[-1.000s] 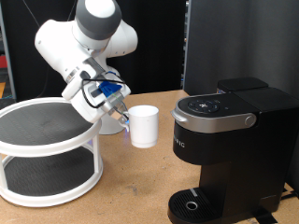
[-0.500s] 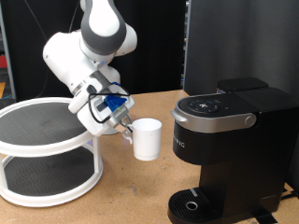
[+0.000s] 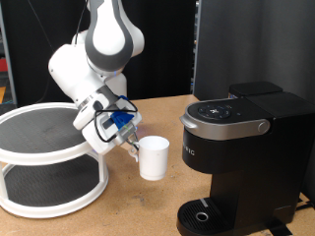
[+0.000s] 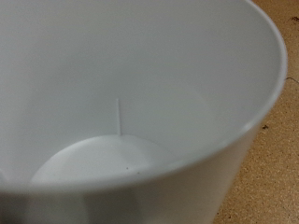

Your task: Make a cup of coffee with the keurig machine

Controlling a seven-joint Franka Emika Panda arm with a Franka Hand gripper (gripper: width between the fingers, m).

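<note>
The white mug [image 3: 153, 157] hangs in the air just above the brown table, at the exterior view's middle, held by my gripper [image 3: 132, 144] at its handle on the side away from the machine. The black keurig machine [image 3: 236, 157] stands at the exterior view's right, lid shut, with its round drip tray [image 3: 204, 214] at the bottom. The mug is left of the machine and higher than the drip tray. In the wrist view the mug's white empty inside [image 4: 121, 103] fills the picture; the fingers do not show there.
A white two-tier round rack with dark mesh shelves [image 3: 44, 157] stands at the exterior view's left. A dark panel [image 3: 251, 44] rises behind the machine. Bare brown table [image 3: 138, 211] lies between the rack and the machine.
The arm has carried the mug downward and slightly toward the exterior view's right, closer to the table and the machine's base.
</note>
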